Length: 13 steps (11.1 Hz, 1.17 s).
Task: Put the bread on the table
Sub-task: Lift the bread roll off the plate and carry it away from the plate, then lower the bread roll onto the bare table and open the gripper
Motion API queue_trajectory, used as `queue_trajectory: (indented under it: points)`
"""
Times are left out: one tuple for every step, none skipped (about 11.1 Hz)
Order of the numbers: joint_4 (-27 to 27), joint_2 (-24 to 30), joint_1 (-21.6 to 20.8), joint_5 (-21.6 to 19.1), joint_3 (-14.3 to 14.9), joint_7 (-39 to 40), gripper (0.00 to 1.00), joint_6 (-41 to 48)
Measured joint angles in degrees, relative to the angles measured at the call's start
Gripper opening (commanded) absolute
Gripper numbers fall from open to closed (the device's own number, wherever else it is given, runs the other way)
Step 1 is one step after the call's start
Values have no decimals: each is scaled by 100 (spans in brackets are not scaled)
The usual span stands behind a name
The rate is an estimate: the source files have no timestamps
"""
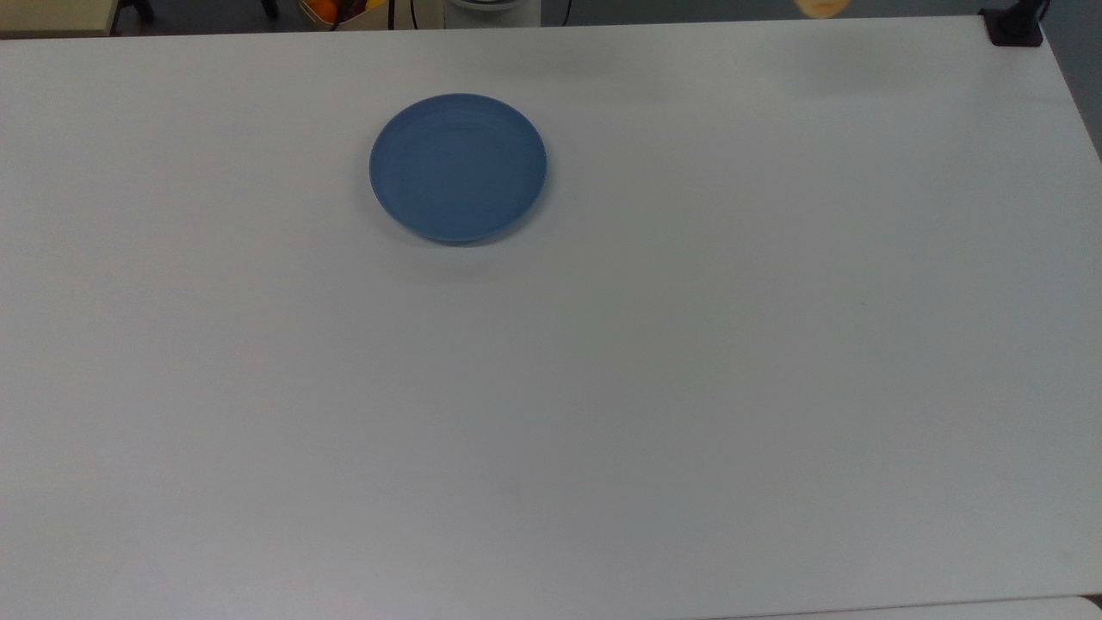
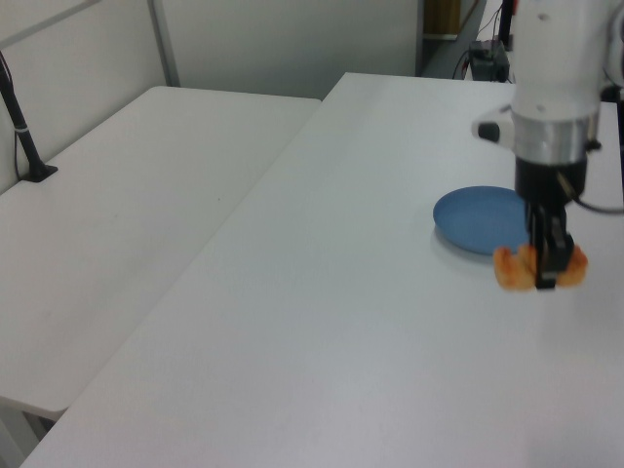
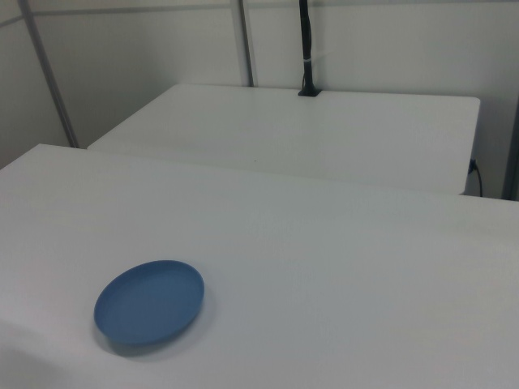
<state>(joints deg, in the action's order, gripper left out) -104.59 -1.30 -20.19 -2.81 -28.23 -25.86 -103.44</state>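
Observation:
The golden-orange bread [image 2: 539, 268] hangs in the air in the left view, with my gripper [image 2: 547, 281] shut on it from above. It is held above the white table [image 2: 322, 322], just in front of the blue plate [image 2: 478, 219]. A sliver of the bread [image 1: 822, 8] shows at the upper edge of the top view, far to the right of the blue plate [image 1: 458, 168]. In the right view the blue plate [image 3: 149, 303] lies bare on the table [image 3: 340, 267].
A second white table [image 2: 117, 224] stands to the left view's left, with a black post [image 2: 24, 136] on it. A black clamp [image 1: 1016, 24] sits at the top view's upper right corner. The same post [image 3: 306, 49] rises on the far table in the right view.

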Motion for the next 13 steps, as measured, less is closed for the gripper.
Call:
queue_trajectory:
  points:
    - [-42,-184,-126,9,-196,-376,38,-374]
    - [-104,-358,-235,16,-264,-607,38,-688]
    - [-175,-512,-283,18,-269,-716,38,-972]
    - [-247,-637,-266,19,-267,-727,38,-1248]
    - [-304,-750,-248,43,-258,-727,38,-1517]
    - [-341,-874,-241,80,-253,-737,38,-1754]
    - [-374,-1014,-243,184,-253,-808,38,-1962]
    - [-402,-1170,-265,347,-253,-964,38,-2190]
    - [-448,-1323,-305,585,-255,-1198,38,-2461]
    - [-489,-1456,-347,763,-257,-1355,38,-2652]
    - [-533,-1575,-378,842,-257,-1421,38,-2757]
    - [-551,-1680,-397,871,-257,-1445,38,-2815]
    - [-561,-1794,-401,881,-256,-1479,38,-2896]
